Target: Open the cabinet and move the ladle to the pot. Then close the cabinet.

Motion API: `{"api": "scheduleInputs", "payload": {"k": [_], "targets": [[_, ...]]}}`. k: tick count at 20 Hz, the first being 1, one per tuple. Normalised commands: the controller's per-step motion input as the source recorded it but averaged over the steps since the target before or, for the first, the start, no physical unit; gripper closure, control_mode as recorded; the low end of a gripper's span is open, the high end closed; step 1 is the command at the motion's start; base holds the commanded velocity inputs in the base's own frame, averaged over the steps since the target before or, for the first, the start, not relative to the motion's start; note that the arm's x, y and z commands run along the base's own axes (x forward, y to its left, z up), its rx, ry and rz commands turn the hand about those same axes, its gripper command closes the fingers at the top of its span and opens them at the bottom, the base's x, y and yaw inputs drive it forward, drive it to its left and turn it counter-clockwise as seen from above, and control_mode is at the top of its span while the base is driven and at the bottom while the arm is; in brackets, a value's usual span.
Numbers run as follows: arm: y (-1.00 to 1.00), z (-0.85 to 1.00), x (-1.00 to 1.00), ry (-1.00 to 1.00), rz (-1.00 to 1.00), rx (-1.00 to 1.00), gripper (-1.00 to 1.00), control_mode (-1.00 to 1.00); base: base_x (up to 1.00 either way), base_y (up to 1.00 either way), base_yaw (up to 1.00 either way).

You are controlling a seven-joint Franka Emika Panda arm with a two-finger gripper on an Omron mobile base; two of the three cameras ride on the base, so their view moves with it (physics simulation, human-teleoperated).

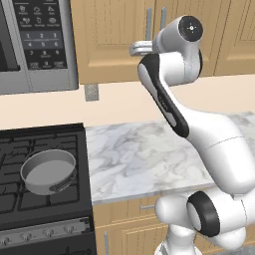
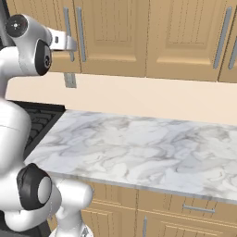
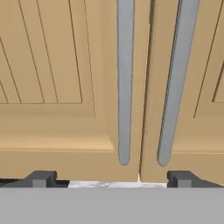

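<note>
The cabinet [image 3: 57,65] fills the hand view from close up, both panelled doors shut. Its two long silver bar handles [image 3: 124,87] hang side by side at the seam. My gripper [image 3: 111,179] is open, its fingertips [image 3: 41,178] wide apart just below the handles' lower ends and holding nothing. Seen from the base, the gripper [image 1: 138,48] [image 2: 69,43] is raised to the bottom of the cabinet [image 1: 114,35] [image 2: 111,37] in front of the handles [image 2: 81,28]. The grey pot [image 1: 48,172] sits empty on the stove at the lower left. The ladle is out of view.
A grey microwave [image 1: 35,45] hangs left of the cabinet above the black stove [image 1: 30,199]. A marble counter [image 2: 139,143] runs to the right, with base cabinets [image 2: 185,208] below. More wall cabinet doors [image 2: 190,37] continue to the right.
</note>
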Motion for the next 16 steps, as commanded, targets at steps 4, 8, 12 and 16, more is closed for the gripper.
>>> {"api": "scheduleInputs", "payload": {"k": [4,8,12,16], "targets": [[0.0,0.0,0.24,0.0,0.0,0.01,-1.0,-1.0,0.0,0.0,0.0],[0.0,0.0,0.25,0.0,0.0,0.01,-1.0,-1.0,0.0,0.0,0.0],[0.0,0.0,0.28,0.0,0.0,0.01,-1.0,-1.0,0.0,0.0,0.0],[0.0,0.0,0.34,0.0,0.0,0.01,-1.0,-1.0,0.0,0.0,0.0]]}}
